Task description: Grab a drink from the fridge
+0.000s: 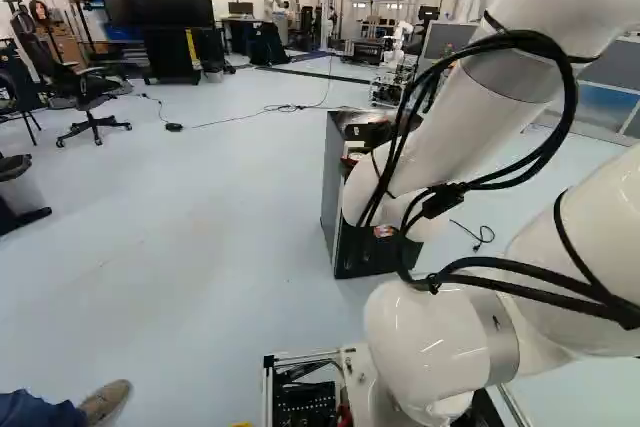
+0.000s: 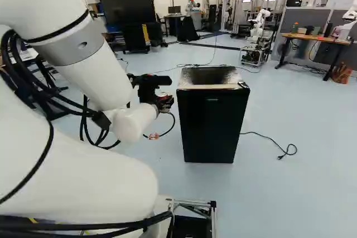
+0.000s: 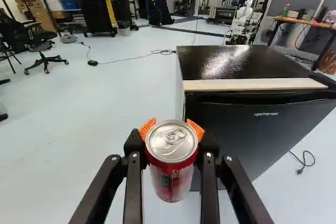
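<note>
One gripper pinches one red drink can between its two fingers, with one orange pad visible at each side of the can, two in total. One black fridge, its single door closed, stands on the floor near the gripper; one power cable lies at the fridge's opposite side, ending in one plug.

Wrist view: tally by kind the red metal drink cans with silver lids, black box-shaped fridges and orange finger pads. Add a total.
Red metal drink can with silver lid: 1
Black box-shaped fridge: 1
Orange finger pads: 2
Total: 4
</note>
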Controlling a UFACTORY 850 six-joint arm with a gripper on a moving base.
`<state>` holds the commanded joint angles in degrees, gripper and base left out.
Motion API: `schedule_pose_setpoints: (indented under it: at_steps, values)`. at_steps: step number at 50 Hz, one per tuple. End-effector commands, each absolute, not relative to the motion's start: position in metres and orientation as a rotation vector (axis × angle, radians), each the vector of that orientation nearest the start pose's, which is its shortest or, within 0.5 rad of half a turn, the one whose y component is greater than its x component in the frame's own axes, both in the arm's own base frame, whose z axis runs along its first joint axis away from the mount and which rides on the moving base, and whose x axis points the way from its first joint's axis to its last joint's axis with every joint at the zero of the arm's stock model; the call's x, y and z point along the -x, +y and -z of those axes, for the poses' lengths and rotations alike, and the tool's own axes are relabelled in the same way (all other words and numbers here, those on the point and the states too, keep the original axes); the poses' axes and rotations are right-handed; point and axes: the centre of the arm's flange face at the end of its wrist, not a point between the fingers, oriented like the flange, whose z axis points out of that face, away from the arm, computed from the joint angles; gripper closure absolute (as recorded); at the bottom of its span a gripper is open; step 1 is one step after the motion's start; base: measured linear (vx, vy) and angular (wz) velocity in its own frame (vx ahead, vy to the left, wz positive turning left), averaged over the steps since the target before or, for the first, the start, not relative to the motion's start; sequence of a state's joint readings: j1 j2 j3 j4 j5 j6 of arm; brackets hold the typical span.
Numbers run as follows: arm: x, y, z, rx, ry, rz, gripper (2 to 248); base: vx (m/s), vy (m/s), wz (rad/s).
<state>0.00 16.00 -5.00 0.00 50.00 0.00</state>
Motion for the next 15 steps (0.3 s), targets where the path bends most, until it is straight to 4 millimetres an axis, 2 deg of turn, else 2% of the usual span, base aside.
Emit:
schedule_pose_setpoints:
  at_steps: [15]
  values:
    - [-0.2703,0.0,-0.3656,2.558,0.0,1.824,152,0.0,0.0,0.0]
